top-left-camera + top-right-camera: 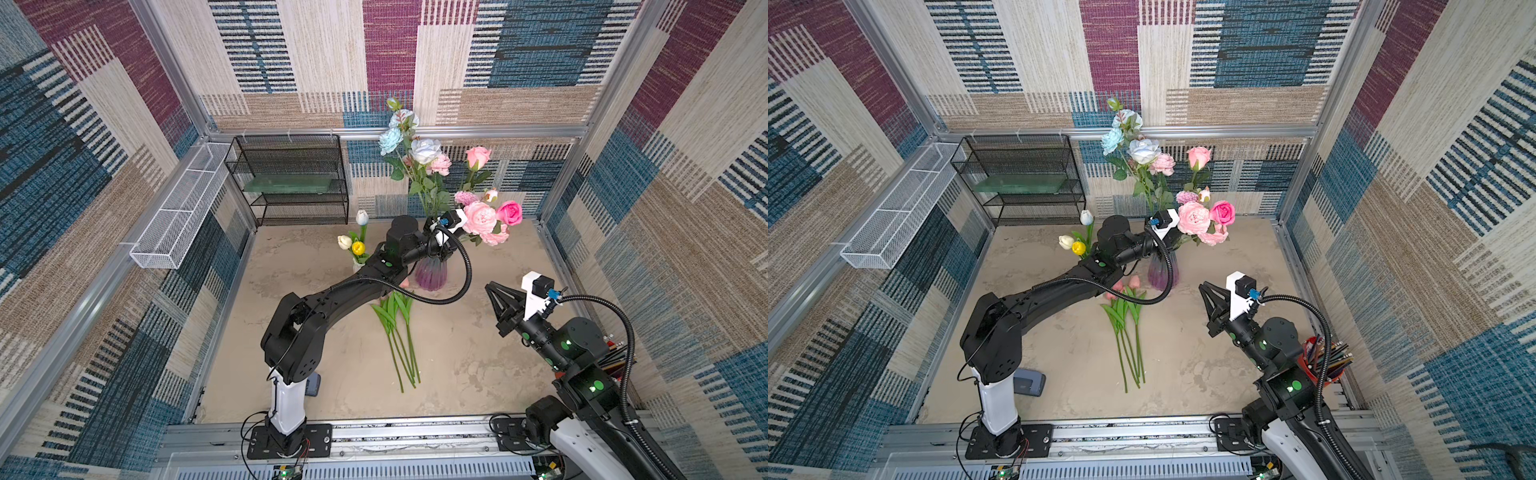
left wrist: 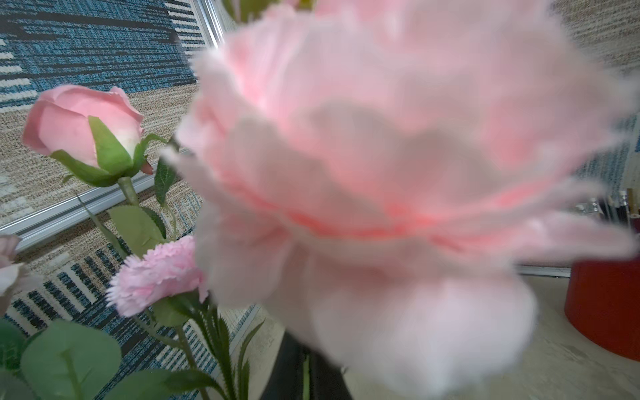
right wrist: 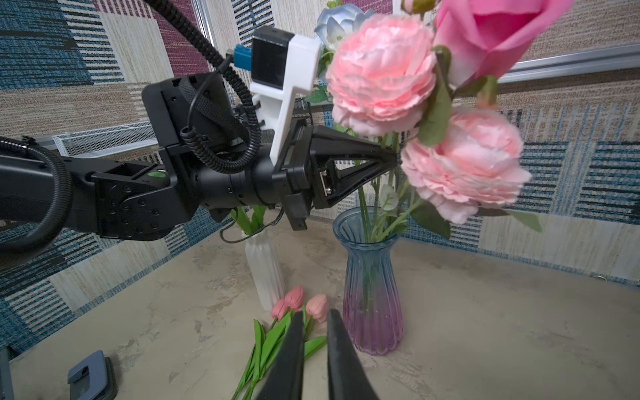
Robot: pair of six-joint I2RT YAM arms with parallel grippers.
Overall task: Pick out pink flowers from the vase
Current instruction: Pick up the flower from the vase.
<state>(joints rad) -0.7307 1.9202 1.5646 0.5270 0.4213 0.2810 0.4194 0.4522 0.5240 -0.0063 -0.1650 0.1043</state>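
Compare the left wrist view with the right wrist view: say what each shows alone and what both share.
Left wrist only: a pink rosebud, a frilly pink carnation and a red pot. Right wrist only: the glass vase, a white vase, pink tulips lying on the table, a magenta rose, and the right gripper, slightly open. Both: the large pale pink peony, blurred up close in the left wrist view, and the left gripper shut on a green stem.

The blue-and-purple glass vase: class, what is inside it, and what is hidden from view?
Green stems stand inside the vase; the left pincer grips some above its rim. The tinted, ribbed glass obscures their lower ends.
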